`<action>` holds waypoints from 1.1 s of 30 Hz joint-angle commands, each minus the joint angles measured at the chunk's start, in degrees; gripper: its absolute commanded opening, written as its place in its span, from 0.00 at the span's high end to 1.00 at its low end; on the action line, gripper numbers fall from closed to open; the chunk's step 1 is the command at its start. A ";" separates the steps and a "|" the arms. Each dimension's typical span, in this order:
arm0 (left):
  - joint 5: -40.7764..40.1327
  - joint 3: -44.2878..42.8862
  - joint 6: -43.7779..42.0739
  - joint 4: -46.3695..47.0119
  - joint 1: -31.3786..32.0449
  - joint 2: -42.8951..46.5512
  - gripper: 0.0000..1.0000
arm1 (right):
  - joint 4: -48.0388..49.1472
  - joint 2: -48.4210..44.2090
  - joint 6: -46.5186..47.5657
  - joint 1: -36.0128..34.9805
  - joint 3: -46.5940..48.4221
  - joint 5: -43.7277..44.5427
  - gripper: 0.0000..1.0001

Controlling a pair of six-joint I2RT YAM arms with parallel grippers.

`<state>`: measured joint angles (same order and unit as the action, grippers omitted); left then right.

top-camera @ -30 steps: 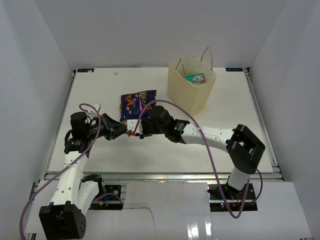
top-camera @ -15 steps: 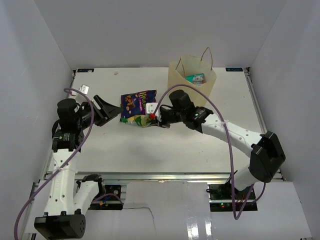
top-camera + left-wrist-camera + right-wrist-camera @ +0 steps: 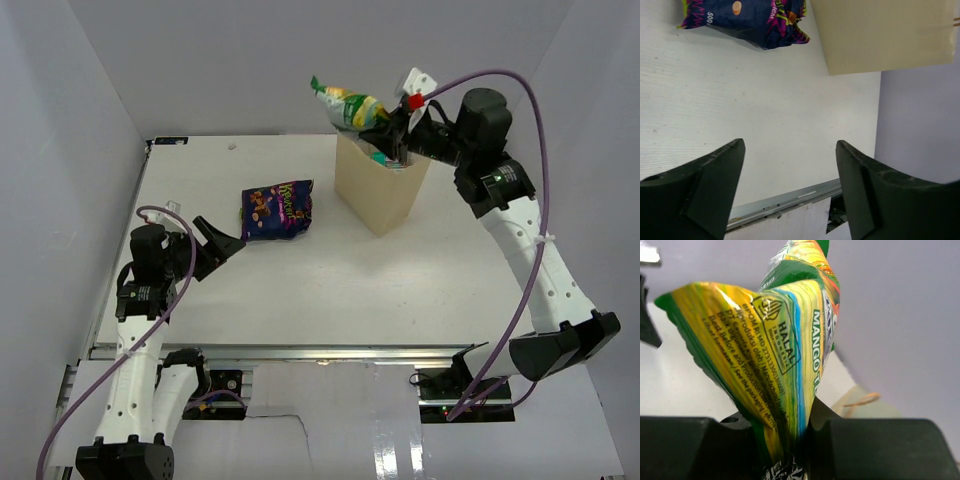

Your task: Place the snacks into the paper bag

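above the paper bag (image 3: 375, 195) your right gripper (image 3: 392, 126) clenches the green-yellow packet (image 3: 348, 105) by one end, so it can fall inside; your left gripper (image 3: 226, 243) is released, empty.

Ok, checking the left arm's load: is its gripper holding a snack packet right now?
No, the left gripper stands open with only bare table between its fingers; the purple packet lies beyond them.
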<state>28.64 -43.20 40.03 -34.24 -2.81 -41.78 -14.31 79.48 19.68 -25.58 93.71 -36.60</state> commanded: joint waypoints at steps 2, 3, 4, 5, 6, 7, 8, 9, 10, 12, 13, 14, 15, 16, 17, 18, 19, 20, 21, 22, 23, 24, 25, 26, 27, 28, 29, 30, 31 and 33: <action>-5.43 0.92 -0.66 1.19 0.00 2.49 0.05 | 5.16 -0.73 -8.43 5.71 6.83 3.53 0.92; -6.31 1.45 -0.48 1.37 0.00 2.84 0.02 | 5.60 -0.56 -8.95 6.68 7.18 4.42 0.92; -7.19 1.71 -0.48 1.45 0.00 3.19 0.02 | 6.47 -0.12 -9.74 8.51 7.71 5.74 0.92; -7.20 1.98 -0.48 2.06 0.00 3.54 0.02 | 6.48 0.32 -10.01 9.32 8.06 6.10 0.92; -6.94 2.41 -0.48 2.42 0.00 3.55 0.02 | 6.48 0.58 -10.28 10.11 8.24 6.28 0.92; -6.24 2.68 -0.39 2.68 0.00 3.55 0.02 | 6.48 1.11 -10.63 11.51 8.15 6.36 0.92; -5.88 2.86 -0.39 2.95 0.00 3.46 0.02 | 6.40 1.37 -10.98 11.96 7.98 6.19 0.92; -5.71 3.03 -0.39 2.95 0.00 3.11 0.02 | 6.40 1.55 -11.07 12.40 7.54 6.28 0.92; -5.53 3.03 -0.48 3.04 0.00 2.93 0.02 | 6.40 1.64 -10.89 12.83 6.84 6.45 0.92; -5.27 2.95 -0.83 3.04 0.00 2.41 0.02 | 6.57 1.73 -10.28 13.45 4.65 6.71 0.92; -5.18 2.86 -1.01 2.86 0.00 2.23 0.02 | 6.75 1.82 -10.28 13.72 3.77 6.72 0.92; -5.18 2.68 -1.09 2.86 0.00 2.14 0.02 | 7.09 1.82 -9.93 13.81 2.89 6.54 0.92; -5.18 2.60 -1.27 2.77 0.00 2.23 0.02 | 7.27 1.99 -9.58 13.72 1.40 6.45 0.92; -5.18 2.51 -1.36 2.77 0.00 2.40 0.02 | 7.36 2.17 -9.49 13.81 0.69 6.71 0.92; -5.26 2.68 -1.36 2.69 0.00 2.40 0.02 | 7.36 2.34 -8.96 13.81 0.16 6.72 0.92; -5.26 2.86 -1.45 2.69 0.00 2.58 0.02 | 7.36 2.69 -8.61 13.98 -0.71 6.80 0.92; -5.18 3.29 -1.27 2.60 0.00 2.67 0.02 | 7.45 2.78 -8.43 14.07 -1.25 6.89 0.92; -5.09 3.47 -1.18 2.60 0.00 2.76 0.02 | 7.45 3.04 -8.26 14.07 -1.60 6.81 0.92; -4.91 3.65 -1.18 2.60 0.00 2.76 0.02 | 7.45 3.31 -8.00 14.16 -2.47 6.80 0.92; -4.91 3.91 -1.10 2.69 0.00 2.67 0.02 | 7.54 3.31 -7.99 14.33 -3.00 6.72 0.92; -4.83 3.83 -1.10 2.69 0.00 2.58 0.02 | 7.71 3.31 -7.82 14.33 -3.62 6.54 0.92; -4.83 3.91 -1.18 2.77 0.00 2.49 0.02 | 7.89 3.31 -7.73 14.42 -4.15 6.45 0.92; -4.91 3.83 -1.27 2.77 0.00 2.41 0.02 | 8.06 3.22 -7.73 14.42 -5.28 6.37 0.92; -4.91 3.74 -1.62 2.86 0.00 1.71 0.02 | 8.33 3.22 -7.64 14.42 -5.82 6.28 0.92; -5.00 3.74 -1.80 2.95 0.00 1.27 0.02 | 8.42 3.31 -7.55 14.42 -6.26 6.28 0.92; -4.91 3.65 -1.80 3.04 0.00 0.83 0.02 | 8.50 3.31 -7.47 14.42 -6.87 6.10 0.92; -4.83 3.74 -1.89 3.39 0.08 -0.05 0.02 | 8.50 3.40 -7.38 14.42 -7.14 6.01 0.92; -4.74 3.74 -1.97 3.56 0.00 -0.40 0.02 | 8.59 3.49 -7.29 14.42 -7.31 5.84 0.92; -4.65 3.82 -1.97 3.83 0.00 -0.76 0.02 | 8.59 3.57 -7.20 14.42 -7.58 5.58 0.92; -4.56 4.09 -2.06 4.70 0.00 -1.72 0.02 | 8.77 3.57 -7.03 14.42 -8.10 5.40 0.92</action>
<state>23.53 -39.72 38.89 -31.42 -2.81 -42.92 -11.27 83.83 11.99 -11.33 85.36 -30.22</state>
